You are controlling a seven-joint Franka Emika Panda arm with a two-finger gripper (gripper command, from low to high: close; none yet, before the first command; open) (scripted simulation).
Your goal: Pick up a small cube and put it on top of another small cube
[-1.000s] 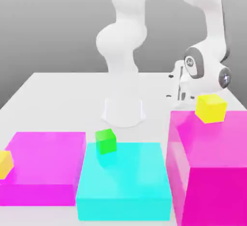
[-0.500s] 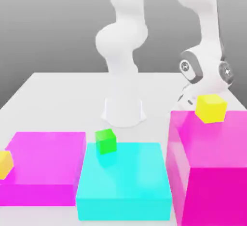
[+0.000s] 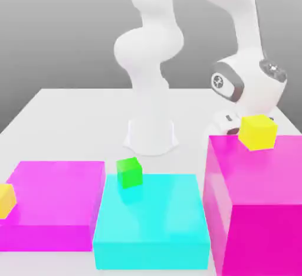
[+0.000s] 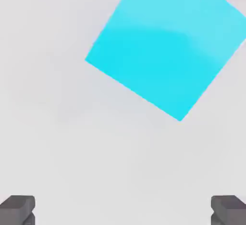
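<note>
In the hand view a small cyan cube lies on the white table, turned at an angle. My gripper hangs above the table near it, open, with both dark fingertips wide apart and nothing between them. In the exterior view the wrist sits behind the tall magenta block, which hides the hand's lower end. A small yellow cube rests on that block's far edge, just in front of the wrist. A small green cube sits on the far left corner of the cyan block.
A low magenta block lies at the exterior view's left with another yellow cube at its left edge. The arm's white base stands behind the cyan block. White table stretches behind the blocks.
The wrist has turned and swung slightly toward the exterior view's left, and the hand has sunk lower behind the tall magenta block. The cubes have not moved.
</note>
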